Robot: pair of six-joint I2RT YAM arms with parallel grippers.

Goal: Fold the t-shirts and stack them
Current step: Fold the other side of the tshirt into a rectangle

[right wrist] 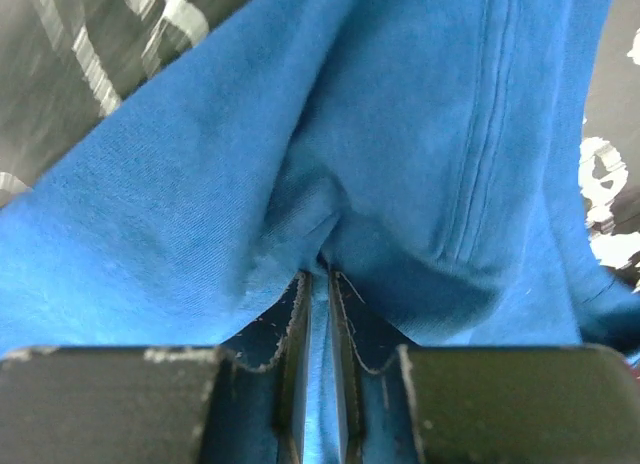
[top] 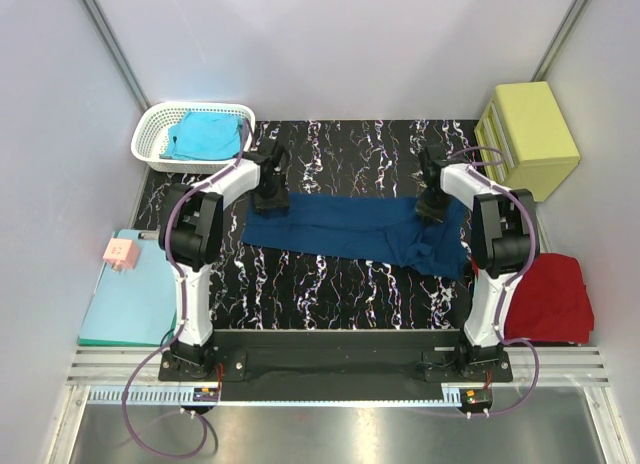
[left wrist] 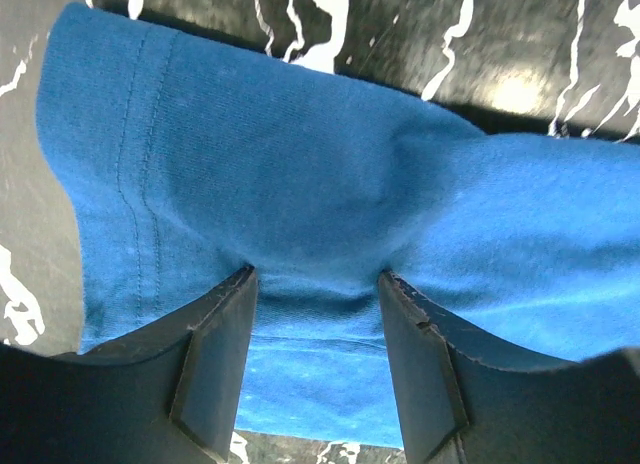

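Observation:
The navy blue t-shirt [top: 350, 229] lies folded into a long band across the middle of the marbled table, bunched at its right end. Its chest print is hidden. My left gripper [top: 268, 197] is at the shirt's left end. In the left wrist view the gripper [left wrist: 318, 279] is open, with its jaws apart and the blue cloth [left wrist: 300, 164] bulging between the tips. My right gripper [top: 432, 206] is at the right end. In the right wrist view it [right wrist: 320, 274] is shut on a thin fold of the shirt [right wrist: 200, 214].
A white basket [top: 155, 124] at the back left holds a turquoise t-shirt [top: 200, 136]. A red t-shirt [top: 552, 296] lies off the table's right side. A yellow drawer box [top: 530, 134] stands at the back right. A teal clipboard [top: 130, 304] with a pink block [top: 120, 251] lies at the left.

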